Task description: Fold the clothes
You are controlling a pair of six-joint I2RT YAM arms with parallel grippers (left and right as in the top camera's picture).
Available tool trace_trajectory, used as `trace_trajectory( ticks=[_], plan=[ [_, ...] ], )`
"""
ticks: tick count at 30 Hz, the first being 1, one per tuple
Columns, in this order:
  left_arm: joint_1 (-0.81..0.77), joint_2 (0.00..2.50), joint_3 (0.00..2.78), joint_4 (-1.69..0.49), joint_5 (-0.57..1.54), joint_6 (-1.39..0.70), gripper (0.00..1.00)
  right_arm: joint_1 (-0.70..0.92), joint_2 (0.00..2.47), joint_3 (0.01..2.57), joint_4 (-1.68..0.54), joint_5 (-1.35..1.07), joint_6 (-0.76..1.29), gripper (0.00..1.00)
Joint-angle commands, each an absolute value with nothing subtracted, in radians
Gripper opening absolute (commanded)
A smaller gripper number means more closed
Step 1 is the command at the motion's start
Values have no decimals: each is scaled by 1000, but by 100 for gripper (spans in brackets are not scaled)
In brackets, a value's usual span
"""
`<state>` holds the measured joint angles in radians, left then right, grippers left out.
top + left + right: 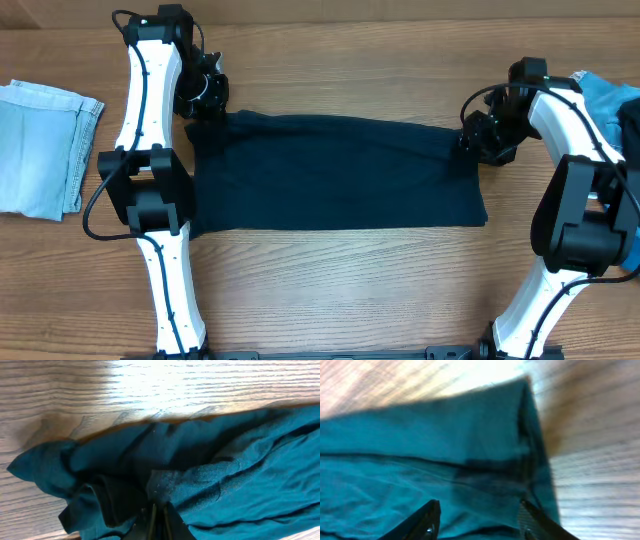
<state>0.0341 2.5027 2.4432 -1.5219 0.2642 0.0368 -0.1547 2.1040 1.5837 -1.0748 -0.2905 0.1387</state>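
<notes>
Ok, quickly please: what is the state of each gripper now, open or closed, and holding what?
Left gripper: closed, pinching the navy garment near its edge.
Right gripper: open, over the garment's other end, holding nothing.

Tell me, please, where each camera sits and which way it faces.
Overhead: fixed above the table, looking straight down; shows both arms, left gripper and right gripper at the navy garment's far corners.
Left wrist: on the left arm, looking down past its shut fingers at a bunched garment corner.
Right wrist: on the right arm, looking down between its open fingers at another corner.
Shared: all three show the navy garment on wood; only overhead shows the pale denim piece.
</notes>
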Motion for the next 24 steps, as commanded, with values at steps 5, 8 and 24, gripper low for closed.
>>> trace_trajectory(
  ticks=[5, 8, 24],
  plan=[
    [31, 2500, 2466, -1517, 262, 46, 9, -152, 2104, 1564, -1074, -265, 187, 56],
    [31, 2500, 2466, -1513, 263, 46, 9, -152, 2104, 1564, -1051, -263, 196, 56],
    [31, 2500, 2466, -1527, 262, 48, 10, -179, 2104, 1518, -1014, -254, 207, 4]
  ],
)
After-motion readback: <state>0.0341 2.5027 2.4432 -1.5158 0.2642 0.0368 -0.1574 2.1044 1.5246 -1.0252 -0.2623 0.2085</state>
